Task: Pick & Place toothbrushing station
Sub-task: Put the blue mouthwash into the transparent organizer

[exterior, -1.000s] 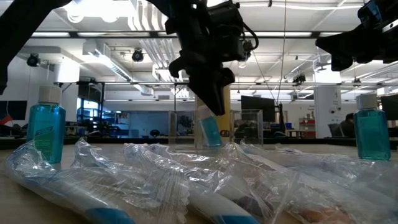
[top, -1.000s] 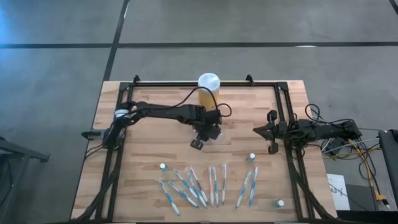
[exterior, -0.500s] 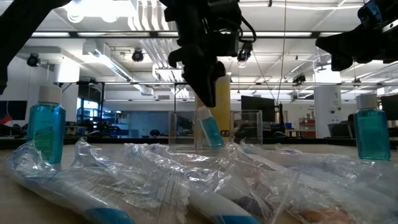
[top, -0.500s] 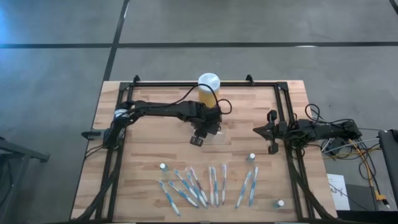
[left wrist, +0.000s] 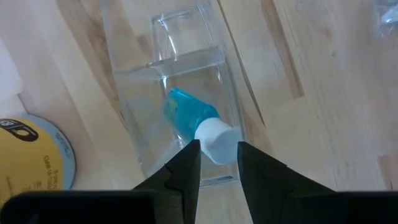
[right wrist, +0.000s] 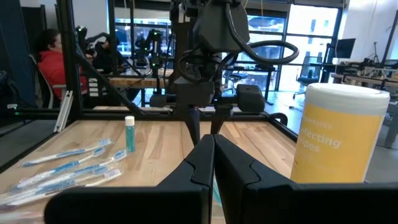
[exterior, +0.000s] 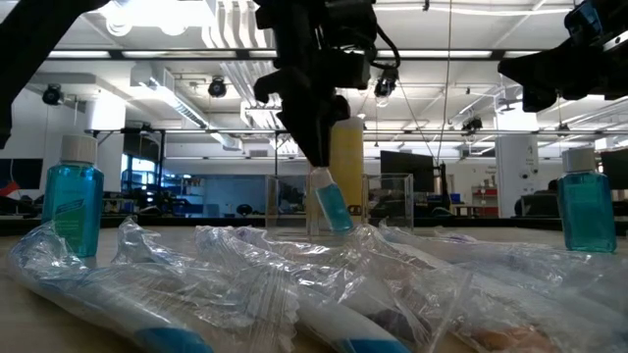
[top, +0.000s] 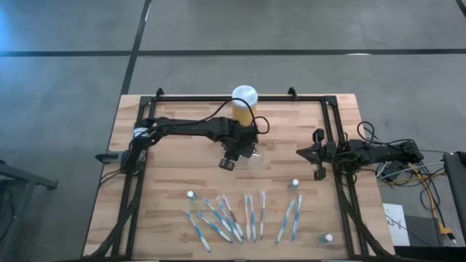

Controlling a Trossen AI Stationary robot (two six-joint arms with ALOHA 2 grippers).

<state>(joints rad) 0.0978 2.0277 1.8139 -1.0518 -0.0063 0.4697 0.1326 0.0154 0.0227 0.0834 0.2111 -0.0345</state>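
The clear plastic holder (top: pixel 254 157) (left wrist: pixel 180 74) stands on the wooden table in front of the yellow jar. A small blue tube (left wrist: pixel 185 114) (exterior: pixel 331 208) with a white cap (left wrist: pixel 217 140) leans tilted inside one compartment, base down and cap up. My left gripper (left wrist: pixel 214 158) (exterior: pixel 319 162) (top: pixel 244 151) hangs open just above that cap, pointing steeply down, one finger on either side and apart from it. My right gripper (top: pixel 314 154) (right wrist: pixel 213 155) rests shut and level at the table's right edge.
The yellow jar with a white lid (top: pixel 245 102) (right wrist: pixel 339 134) stands just beyond the holder. Several wrapped toothbrushes (top: pixel 240 216) lie along the near side. Small blue bottles (top: pixel 191 195) (top: pixel 294 183) (top: pixel 328 237) stand among them. A black frame (top: pixel 331 124) borders the table.
My left gripper has let go of the tube's cap. It has risen a little and tipped steeper over the holder. The tube stays leaning in its compartment.
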